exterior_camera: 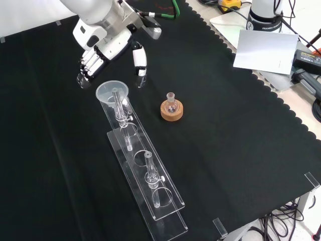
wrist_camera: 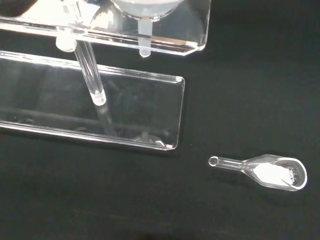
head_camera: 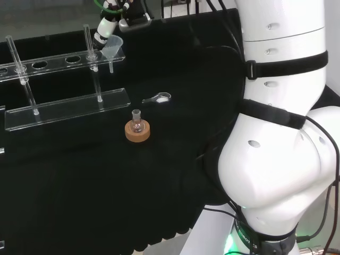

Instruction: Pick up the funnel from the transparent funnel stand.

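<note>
Nearest the wrist camera, a small clear glass scoop [wrist_camera: 272, 171] is seen lying on the black cloth [wrist_camera: 250, 90]. In the front view, the black and white hand [exterior_camera: 98, 55] is held fully open, holding nothing, at eleven o'clock from the clear cone-shaped funnel [exterior_camera: 112, 93]. The funnel is seated in the end hole of the see-through plastic funnel stand [exterior_camera: 150, 193].

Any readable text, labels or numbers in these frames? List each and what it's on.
None on the task ware: the funnel, stand, flask, cork ring and scoop are unmarked.
Arm base, front view: a band of print, too small to read.
White sheet: blank on the side that shows.
Hand: no marks visible.
</note>
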You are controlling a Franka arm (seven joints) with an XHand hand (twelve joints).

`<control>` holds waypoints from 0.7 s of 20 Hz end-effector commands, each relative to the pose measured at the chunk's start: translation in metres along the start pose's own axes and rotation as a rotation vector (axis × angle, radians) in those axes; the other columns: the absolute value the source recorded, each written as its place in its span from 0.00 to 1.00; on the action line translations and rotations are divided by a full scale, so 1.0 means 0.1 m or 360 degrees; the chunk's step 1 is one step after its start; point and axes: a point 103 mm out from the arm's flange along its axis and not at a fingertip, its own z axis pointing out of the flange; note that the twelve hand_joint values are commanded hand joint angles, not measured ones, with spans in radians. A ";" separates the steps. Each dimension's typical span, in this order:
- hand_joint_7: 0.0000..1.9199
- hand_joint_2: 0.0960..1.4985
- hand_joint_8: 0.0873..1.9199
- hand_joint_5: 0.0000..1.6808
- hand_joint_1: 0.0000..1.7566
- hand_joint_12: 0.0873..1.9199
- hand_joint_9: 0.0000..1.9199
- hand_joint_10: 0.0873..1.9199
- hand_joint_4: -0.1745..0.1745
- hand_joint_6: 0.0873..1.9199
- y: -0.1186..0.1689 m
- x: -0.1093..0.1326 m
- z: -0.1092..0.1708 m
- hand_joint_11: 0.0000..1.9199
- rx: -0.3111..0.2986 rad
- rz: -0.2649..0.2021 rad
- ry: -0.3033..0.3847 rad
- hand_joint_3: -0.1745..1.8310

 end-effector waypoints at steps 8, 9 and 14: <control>0.01 0.39 0.00 0.00 0.35 0.80 0.00 0.40 0.40 0.00 0.13 -0.05 0.11 0.09 0.0067 0.0037 -0.0065 0.26; 0.01 0.39 0.00 0.00 0.35 0.80 0.00 0.40 0.39 0.00 0.17 -0.05 0.13 0.09 0.0068 0.0042 -0.0076 0.26; 0.01 0.39 0.00 0.00 0.36 0.80 0.00 0.41 0.40 0.00 0.25 -0.03 0.18 0.10 0.0079 0.0038 -0.0058 0.26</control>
